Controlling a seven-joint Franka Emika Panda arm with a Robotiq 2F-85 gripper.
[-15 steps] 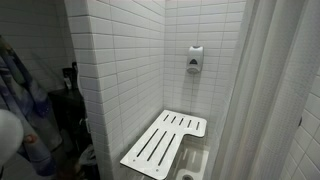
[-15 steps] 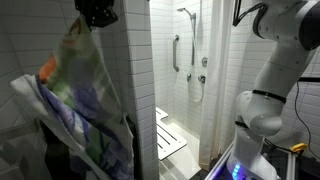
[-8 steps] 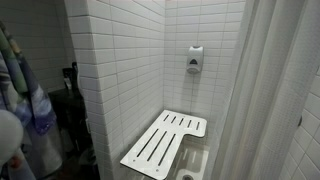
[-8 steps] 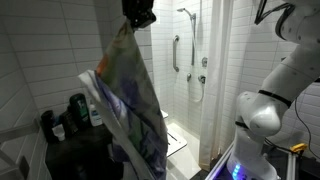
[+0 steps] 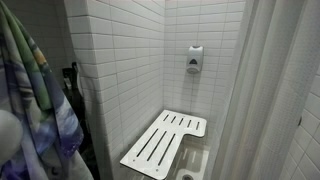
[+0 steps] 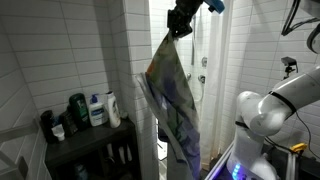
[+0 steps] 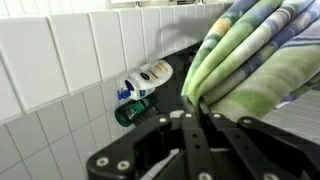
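My gripper is shut on the top edge of a patterned towel in green, purple and white. The towel hangs straight down from the jaws, high in front of the white tiled wall corner and the shower opening. In the wrist view the closed jaws pinch the folded towel, which fills the upper right. In an exterior view the towel hangs at the far left edge.
A dark shelf holds several bottles, also seen in the wrist view. In the shower stall are a white slatted fold-down seat, a wall soap dispenser, a grab bar and a white curtain.
My gripper has carried the hanging towel to the right, from over the bottle shelf past the tiled wall corner toward the shower opening. The towel now shows more in the view of the seat.
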